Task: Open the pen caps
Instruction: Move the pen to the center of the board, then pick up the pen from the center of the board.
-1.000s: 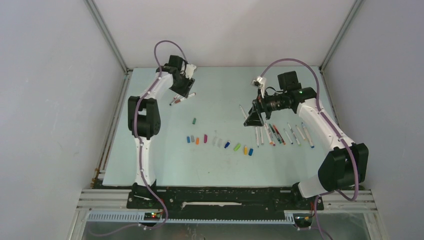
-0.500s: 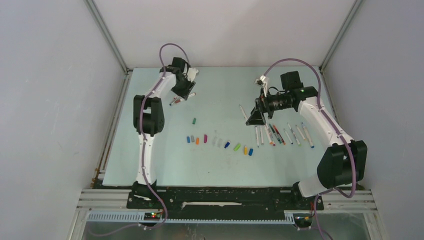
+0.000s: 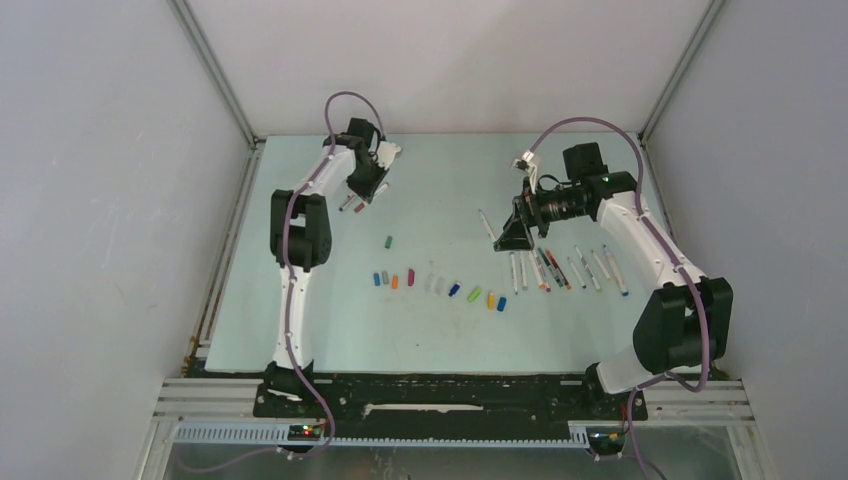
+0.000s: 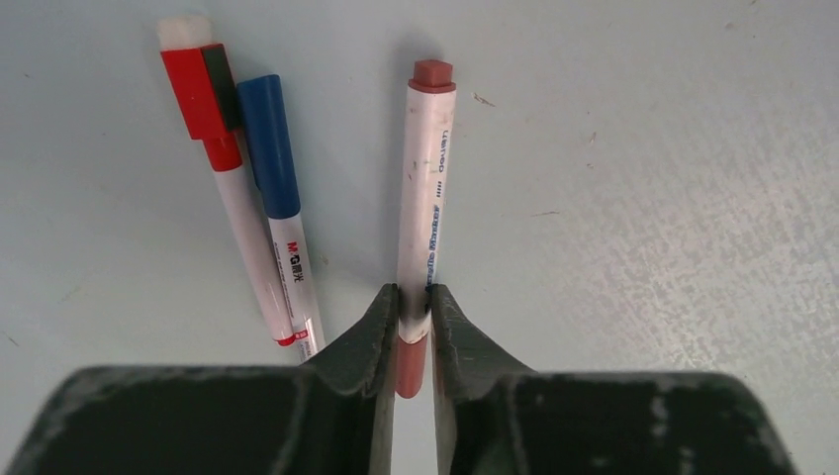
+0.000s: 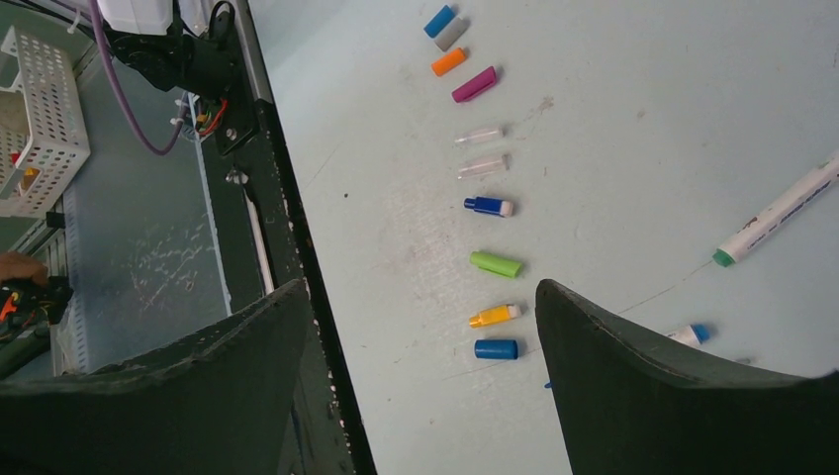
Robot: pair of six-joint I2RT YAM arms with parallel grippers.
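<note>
Top external view: high behind arm bases, looks down over whole worktop [image 3: 330, 330], far, bases at 6 o'clock, back wall at 12.

Left wrist view: very near, aimed straight down at worktop, own left pincer [image 4: 414, 317] at 6 o'clock, pens running toward 12.

Right wrist view: higher, tilted, right pincer [image 5: 420, 381] fingers at 5 and 7 o'clock, worktop edge at 9.

Shared: row of loose caps [image 5: 492, 263] appears in right wrist and top view [image 3: 440, 287]; pens near left pincer appear in left wrist and top view.

A pale blue bench [image 3: 440, 330] is seen, boxed in by grey walls [image 3: 110, 200]. A white wire basket [image 5: 40, 119] can be spotted off the bench edge, beside a black frame rail [image 5: 287, 247].
</note>
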